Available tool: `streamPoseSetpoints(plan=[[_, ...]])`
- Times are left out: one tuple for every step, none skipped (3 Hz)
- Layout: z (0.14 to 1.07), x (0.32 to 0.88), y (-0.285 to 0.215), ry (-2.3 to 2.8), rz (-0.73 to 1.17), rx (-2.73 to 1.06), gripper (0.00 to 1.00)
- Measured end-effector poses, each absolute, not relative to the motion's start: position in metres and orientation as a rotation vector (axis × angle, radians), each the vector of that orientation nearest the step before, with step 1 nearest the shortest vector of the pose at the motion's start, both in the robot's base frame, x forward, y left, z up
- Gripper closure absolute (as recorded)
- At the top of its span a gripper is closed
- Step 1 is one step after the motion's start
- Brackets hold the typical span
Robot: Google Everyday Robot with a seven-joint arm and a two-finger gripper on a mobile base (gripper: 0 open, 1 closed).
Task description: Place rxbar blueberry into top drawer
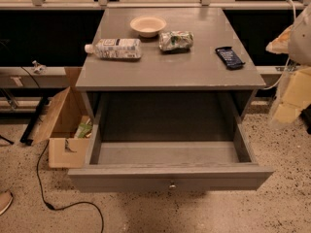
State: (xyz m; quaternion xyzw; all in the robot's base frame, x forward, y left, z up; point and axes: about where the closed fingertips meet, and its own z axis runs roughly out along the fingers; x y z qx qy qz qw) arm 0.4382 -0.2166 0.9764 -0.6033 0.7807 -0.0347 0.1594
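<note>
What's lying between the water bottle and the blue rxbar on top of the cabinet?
In the camera view, the green-and-white snack bag lies between the bottle and the rxbar blueberry. The gripper hangs blurred at the right edge, beyond the bar.

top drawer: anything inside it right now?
The top drawer is pulled out; nothing shows on its visible floor. The strip behind its front panel is covered. The rxbar blueberry lies on the cabinet top; the end effector sits at the view's right edge.
</note>
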Motion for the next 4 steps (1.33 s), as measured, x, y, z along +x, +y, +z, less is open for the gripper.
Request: streamPoseSetpoints(plan=[[0.978, 0.439, -0.218, 2.237, -0.097, -1.704, 0.00], [0.978, 0.439, -0.218, 2.237, -0.097, -1.704, 0.00], [0.978, 0.441, -0.220, 2.234, -0.089, -1.683, 0.00], [0.962, 0.469, -0.228, 2.257, -0.038, -1.622, 0.00]])
